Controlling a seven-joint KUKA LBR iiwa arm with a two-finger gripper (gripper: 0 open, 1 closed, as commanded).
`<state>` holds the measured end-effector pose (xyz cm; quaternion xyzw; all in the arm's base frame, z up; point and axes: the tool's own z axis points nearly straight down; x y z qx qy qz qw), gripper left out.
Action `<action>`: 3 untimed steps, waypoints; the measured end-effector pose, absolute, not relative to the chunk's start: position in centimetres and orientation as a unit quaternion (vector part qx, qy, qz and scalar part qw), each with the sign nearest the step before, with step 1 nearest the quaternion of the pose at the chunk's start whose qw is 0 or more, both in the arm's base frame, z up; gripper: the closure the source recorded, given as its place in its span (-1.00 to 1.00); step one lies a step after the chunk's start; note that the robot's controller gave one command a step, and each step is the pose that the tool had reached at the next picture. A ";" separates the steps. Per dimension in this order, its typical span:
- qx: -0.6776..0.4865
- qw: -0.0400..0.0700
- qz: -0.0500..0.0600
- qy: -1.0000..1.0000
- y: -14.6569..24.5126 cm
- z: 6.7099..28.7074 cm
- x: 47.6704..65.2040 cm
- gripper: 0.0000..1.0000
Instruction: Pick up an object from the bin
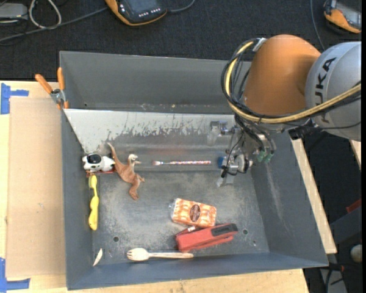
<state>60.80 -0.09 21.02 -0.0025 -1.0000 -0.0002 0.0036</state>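
Along the near edge of the bin [146, 84] a pale spoon [160, 255] is laid, with a red-and-black tool [205, 237] just behind it and an orange patterned packet [194, 213] beyond. A yellow brush [93, 201] is set by the left wall, a brown dinosaur [129, 172] and a white toy [95, 162] further back. Furthest, the gripper [233, 167] is seen just beside the right end of a thin rod [182, 162], well apart from the rest. Whether it is open or closed cannot be told.

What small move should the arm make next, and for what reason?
Probably a short shift toward the view's left. The gripper hangs just off the right end of the thin rod, which lies along the bin's back wall, and is not yet over it. The rod is the nearest thing; the orange packet lies farther off.
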 end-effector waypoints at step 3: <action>0.062 -0.002 0.000 -0.998 4.2 18.0 55.9 -1.00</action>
